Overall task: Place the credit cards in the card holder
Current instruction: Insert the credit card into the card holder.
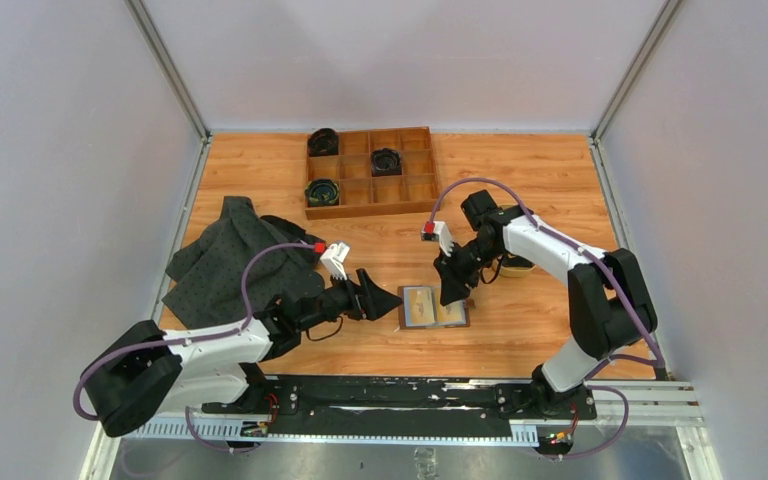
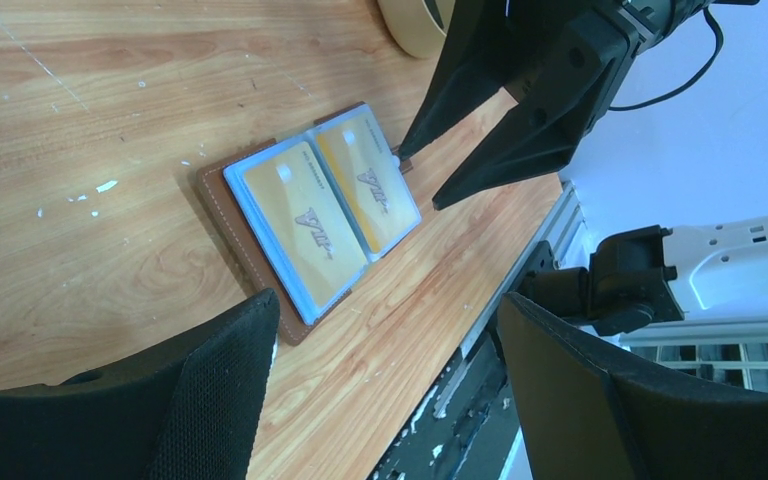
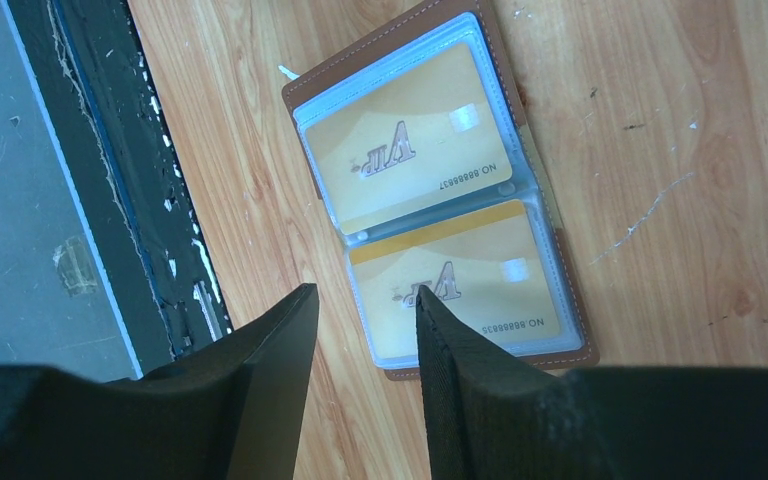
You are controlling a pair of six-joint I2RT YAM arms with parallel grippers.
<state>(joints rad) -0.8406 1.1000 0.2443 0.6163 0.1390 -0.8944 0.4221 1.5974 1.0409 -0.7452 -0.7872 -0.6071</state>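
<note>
Holder (image 1: 434,306) lies open at lower centre of frame w/ two gold cards (image 3: 415,150) sleeved. Right pincer (image 1: 454,294) hovers narrow & empty at its right edge. Left pincer (image 1: 390,304) is wide, empty. We'd seat cards fully w/o dragging holder.

The open brown leather card holder (image 1: 433,306) is flanked. The left gripper (image 1: 387,301), fingers spread wide, sits just beside its left edge. The right gripper (image 1: 454,295), fingers parted, hangs over its right half. Bare wooden table (image 1: 390,250) runs beyond it to the brown wooden compartment tray (image 1: 370,172). The black base rail (image 1: 390,385) lies near its front.
</note>
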